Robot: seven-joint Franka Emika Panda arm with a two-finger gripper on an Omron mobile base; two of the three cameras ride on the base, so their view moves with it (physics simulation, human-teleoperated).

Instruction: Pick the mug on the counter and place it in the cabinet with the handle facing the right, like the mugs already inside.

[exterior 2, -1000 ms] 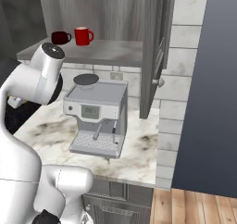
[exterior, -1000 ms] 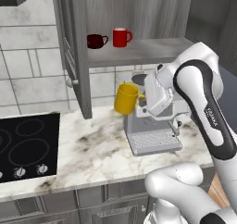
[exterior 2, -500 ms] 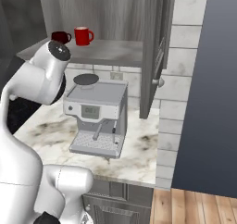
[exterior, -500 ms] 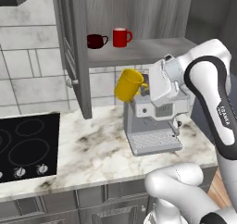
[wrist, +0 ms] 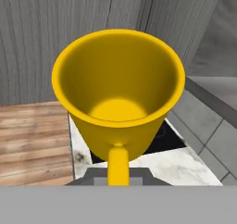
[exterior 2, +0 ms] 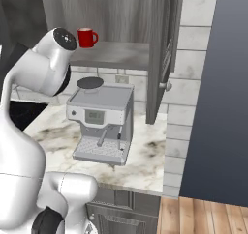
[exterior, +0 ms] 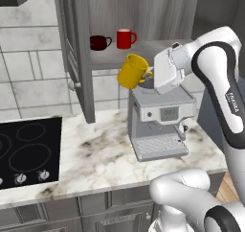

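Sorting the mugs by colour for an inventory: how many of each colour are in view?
Yellow mug, held tilted at the gripper just below the cabinet shelf: 1
Red mug, on the shelf: 1
Dark maroon mug, on the shelf: 1
Total: 3

mug (exterior: 131, 72): in the air, tilted, left of the gripper (exterior: 152, 76), above the coffee machine (exterior: 159, 122), below the cabinet (exterior: 139, 29) shelf
handle (exterior: 146, 75): toward the gripper
coffee machine: on the counter (exterior: 95, 149), right of the cooktop (exterior: 27, 149)
two other mugs (exterior: 113, 39): side by side on the cabinet shelf
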